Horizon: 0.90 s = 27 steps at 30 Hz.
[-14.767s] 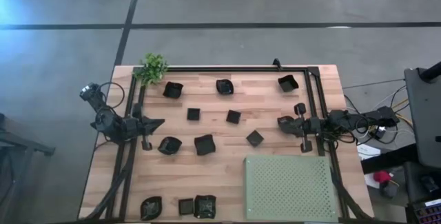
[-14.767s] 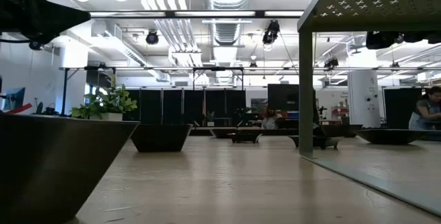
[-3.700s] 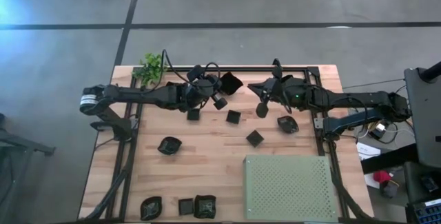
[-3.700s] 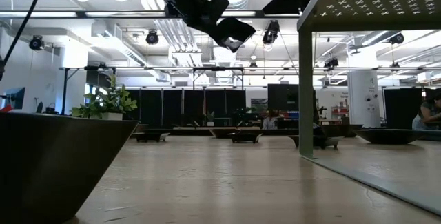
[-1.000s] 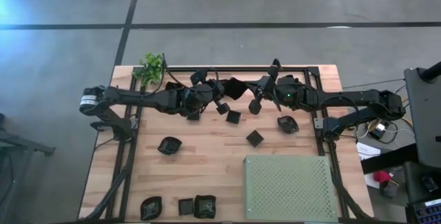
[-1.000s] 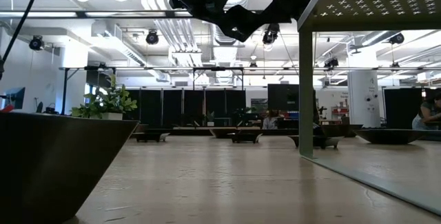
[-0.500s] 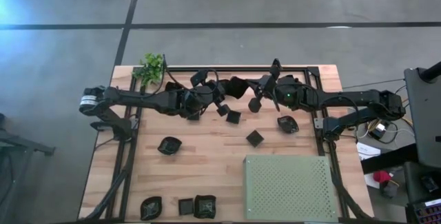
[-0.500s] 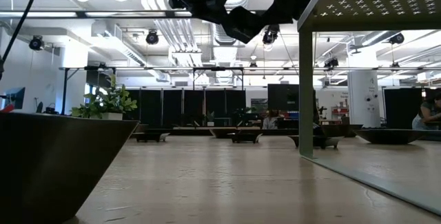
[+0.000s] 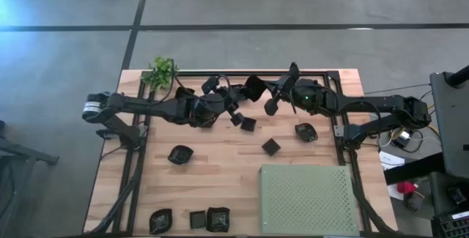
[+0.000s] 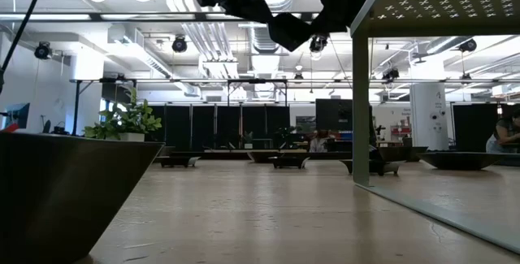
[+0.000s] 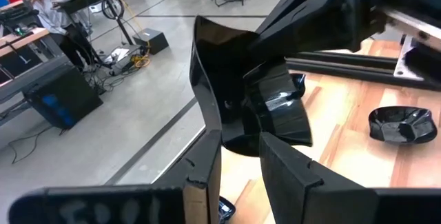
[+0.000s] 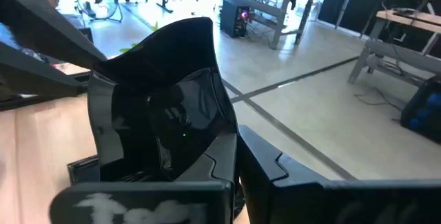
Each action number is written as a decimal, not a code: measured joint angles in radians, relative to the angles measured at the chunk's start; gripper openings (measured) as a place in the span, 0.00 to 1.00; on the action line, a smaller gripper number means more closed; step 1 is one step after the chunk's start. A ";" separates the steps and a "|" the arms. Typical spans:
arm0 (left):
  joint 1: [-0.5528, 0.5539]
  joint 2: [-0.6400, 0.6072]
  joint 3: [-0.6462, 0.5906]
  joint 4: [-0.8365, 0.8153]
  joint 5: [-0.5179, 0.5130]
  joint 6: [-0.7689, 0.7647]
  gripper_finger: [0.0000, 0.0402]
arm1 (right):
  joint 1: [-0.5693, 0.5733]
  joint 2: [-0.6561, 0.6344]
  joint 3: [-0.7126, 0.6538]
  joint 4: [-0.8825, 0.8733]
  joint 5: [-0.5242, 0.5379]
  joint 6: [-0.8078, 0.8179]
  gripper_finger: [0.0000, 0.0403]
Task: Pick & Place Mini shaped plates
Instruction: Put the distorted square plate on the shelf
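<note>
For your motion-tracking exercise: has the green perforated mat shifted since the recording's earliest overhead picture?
No. The green perforated mat sits at the same spot by the wooden table's near right corner.

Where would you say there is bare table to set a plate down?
Bare wood lies between the wavy plate and the green mat, below the square plate. The back edge is crowded: both arms meet over the plates there.

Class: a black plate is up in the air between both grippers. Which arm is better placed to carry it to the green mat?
Right, probably. The right gripper is shut on the plate, the left gripper has opened, and the green mat lies on the right arm's side.
</note>
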 joint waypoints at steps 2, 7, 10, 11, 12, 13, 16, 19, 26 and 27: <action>-0.004 -0.008 0.001 0.000 0.000 0.000 0.23 | -0.009 0.000 0.000 -0.006 0.000 0.000 0.02; -0.014 -0.044 0.001 -0.001 0.001 -0.004 0.23 | -0.022 -0.010 0.035 -0.090 0.003 0.001 0.02; -0.019 -0.073 0.001 0.001 0.001 -0.007 0.23 | -0.032 -0.018 0.116 -0.229 0.002 0.002 0.02; -0.019 -0.081 0.001 -0.002 0.001 -0.008 0.23 | -0.035 -0.019 0.147 -0.295 0.002 0.002 0.02; -0.021 -0.088 0.001 -0.001 0.001 -0.008 0.23 | -0.035 -0.019 0.178 -0.363 0.002 0.003 0.02; -0.021 -0.096 0.001 -0.002 0.001 -0.008 0.23 | -0.035 -0.019 0.208 -0.426 -0.001 0.004 0.02; -0.022 -0.115 0.001 -0.008 0.001 -0.008 0.23 | -0.036 -0.020 0.296 -0.596 -0.053 0.037 0.02; -0.022 -0.137 0.001 -0.018 0.001 -0.008 0.23 | -0.038 -0.021 0.380 -0.757 -0.135 0.058 0.02; -0.023 -0.172 0.001 -0.062 0.001 0.004 0.23 | -0.036 -0.022 0.516 -1.063 -0.343 0.129 0.02; -0.023 -0.175 0.001 -0.067 0.001 0.003 0.23 | -0.035 -0.022 0.528 -1.090 -0.384 0.135 0.02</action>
